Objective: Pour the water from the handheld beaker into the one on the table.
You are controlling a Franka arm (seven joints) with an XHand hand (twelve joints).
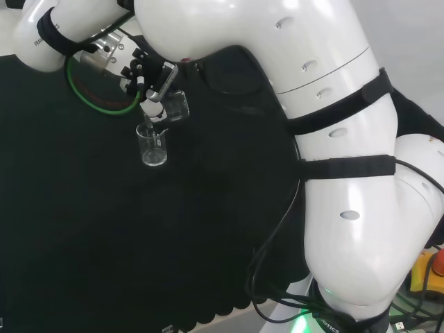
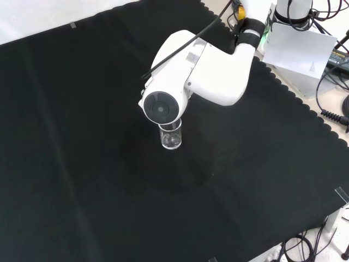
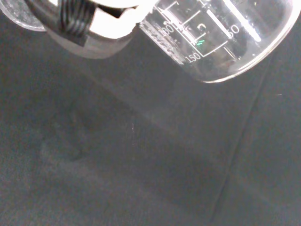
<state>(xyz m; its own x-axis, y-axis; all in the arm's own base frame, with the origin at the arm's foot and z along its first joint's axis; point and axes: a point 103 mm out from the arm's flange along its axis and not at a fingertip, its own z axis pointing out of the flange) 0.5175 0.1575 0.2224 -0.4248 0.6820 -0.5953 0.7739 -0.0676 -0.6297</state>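
Observation:
A clear glass beaker [image 1: 152, 146] stands upright on the black cloth; in the front view this table beaker [image 2: 171, 136] sits just below the arm's round grey cap. My hand [image 1: 149, 76] is curled round a second clear beaker [image 1: 176, 105], tipped over just above and right of the standing one in the head view. A thin stream seems to run from the held beaker's lip down into the standing beaker. Close up in the wrist view, the held beaker [image 3: 221, 37] shows printed graduation marks, with a finger [image 3: 80, 23] of the hand beside it.
A green cable loop [image 1: 97, 104] hangs by the wrist. The arm's big white links [image 1: 333, 139] fill the head view's right side. The cloth's scalloped edge [image 2: 305, 106] runs along the front view's right, with a white sheet [image 2: 302, 52] and cables beyond it.

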